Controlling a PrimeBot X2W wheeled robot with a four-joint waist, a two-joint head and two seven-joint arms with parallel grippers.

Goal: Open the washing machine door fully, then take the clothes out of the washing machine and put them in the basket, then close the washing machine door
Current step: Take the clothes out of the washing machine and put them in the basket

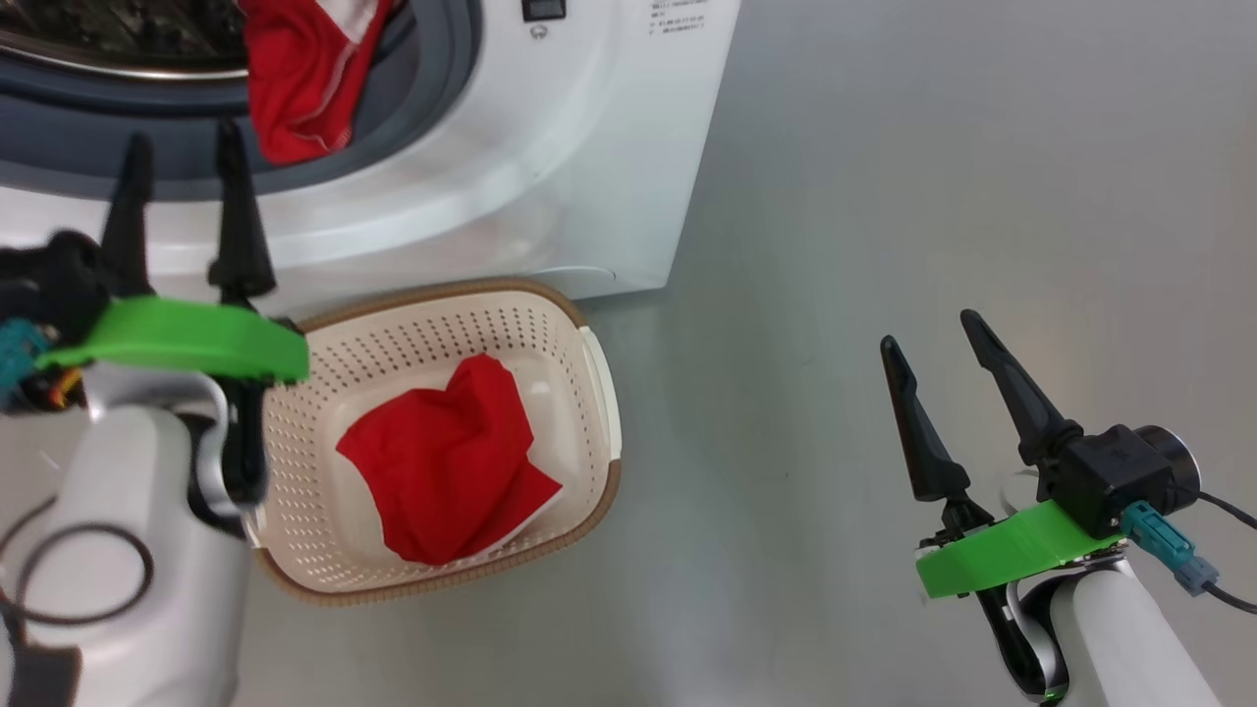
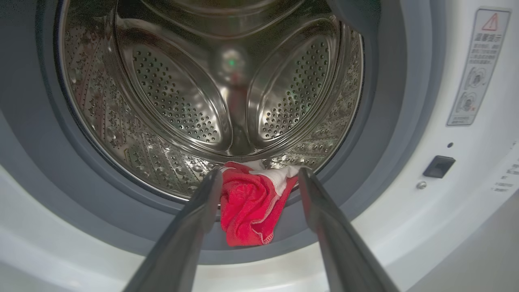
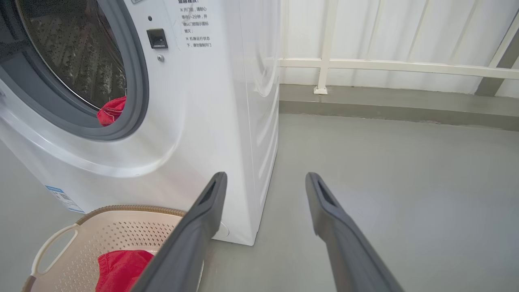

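With left gripper (image 2: 259,173) wide and empty, push in astride the red garment (image 2: 247,211) on the grey ring (image 2: 389,121), pinch thick fold, lift clear.

Red garment (image 1: 447,471) in the basket (image 1: 412,339) — second garment (image 1: 295,88) over the washing machine (image 1: 589,147) lip

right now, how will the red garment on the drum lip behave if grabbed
Probably floppy: the red garment droops in folds over the grey rubber ring. Likely light, being thin cloth. It may drag on that ring when pulled.
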